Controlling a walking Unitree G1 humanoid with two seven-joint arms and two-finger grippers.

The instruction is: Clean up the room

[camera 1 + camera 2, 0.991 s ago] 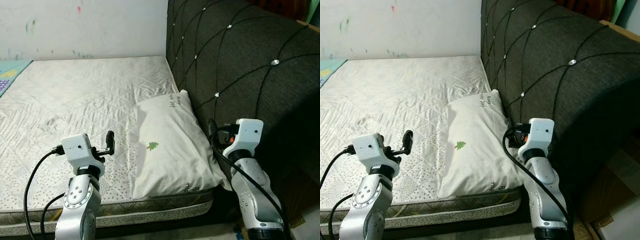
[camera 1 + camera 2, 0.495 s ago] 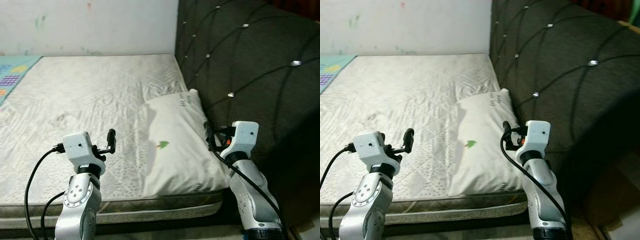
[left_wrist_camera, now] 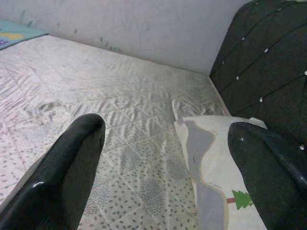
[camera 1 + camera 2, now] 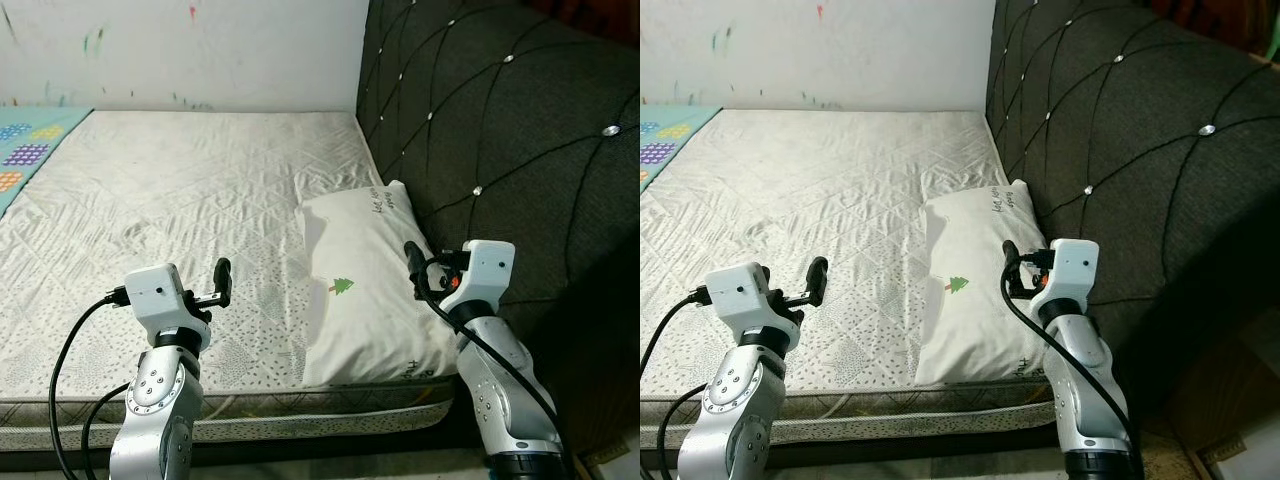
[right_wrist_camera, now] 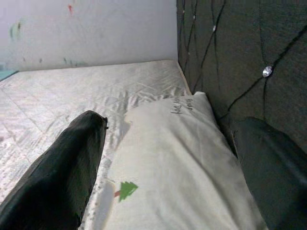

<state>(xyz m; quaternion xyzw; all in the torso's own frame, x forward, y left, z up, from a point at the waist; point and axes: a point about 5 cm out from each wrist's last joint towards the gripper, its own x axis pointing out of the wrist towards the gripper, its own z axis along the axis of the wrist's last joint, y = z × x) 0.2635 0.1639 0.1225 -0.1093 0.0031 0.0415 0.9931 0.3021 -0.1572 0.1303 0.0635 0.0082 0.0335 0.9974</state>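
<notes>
A white rectangular pillow [image 4: 368, 285] printed with a small green tree and grey lettering lies on the right side of a bed, its long edge just beside a dark grey tufted fabric headboard [image 4: 500, 130] studded with shiny buttons. The pillow's near end reaches the front edge of the quilted white mattress [image 4: 180, 210], which has a diamond stitch pattern and fine dark speckles near the front. A pale wall [image 4: 200, 50] with small coloured paint marks stands behind the bed, and a corner of a teal patterned blanket [image 4: 25, 150] shows at the far left.

The left hand [image 4: 222, 281] is raised over the front part of the mattress, well to the left of the pillow, its two black fingers [image 3: 62, 172] spread wide apart and holding nothing. The right hand [image 4: 412, 262] hovers close above the pillow's right edge, near the headboard, its black fingers [image 5: 62, 167] likewise spread wide on either side of the pillow and gripping nothing.
</notes>
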